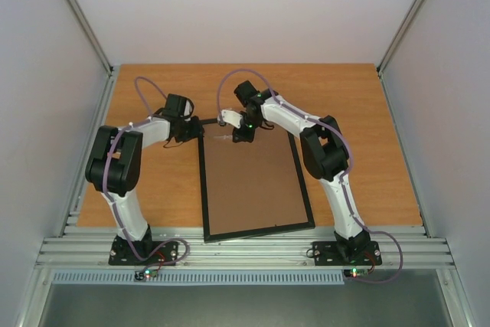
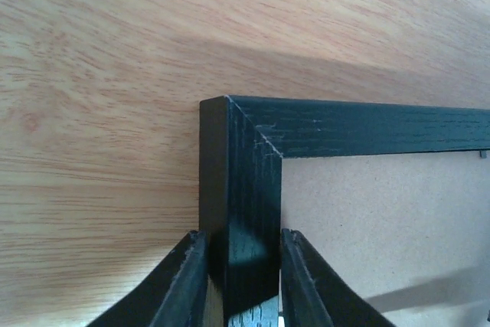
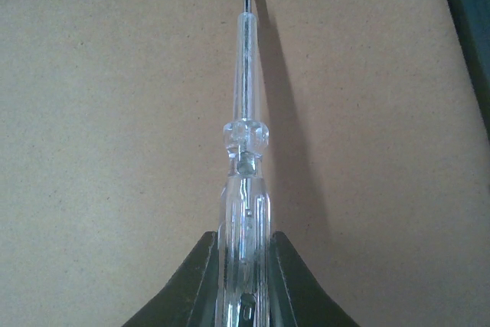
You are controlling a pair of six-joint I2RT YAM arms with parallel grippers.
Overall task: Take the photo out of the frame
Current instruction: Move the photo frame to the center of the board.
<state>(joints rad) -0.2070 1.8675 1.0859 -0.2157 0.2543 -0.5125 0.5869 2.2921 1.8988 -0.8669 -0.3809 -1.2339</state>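
Frame (image 1: 204, 189) lies flat on the wooden table (image 1: 367, 151) between the two arms, back side up, so its brown backing board (image 1: 253, 185) fills the black rim and the photo is hidden from view. At the frame's far left corner the left gripper (image 2: 241, 244) straddles the left rail, its fingers (image 2: 187, 281) closing in on both sides of the rail. Near the frame's far edge the right gripper (image 3: 243, 239) is clenched on the clear handle of a screwdriver (image 3: 243, 135), whose shaft stretches low over the board inside the rim.
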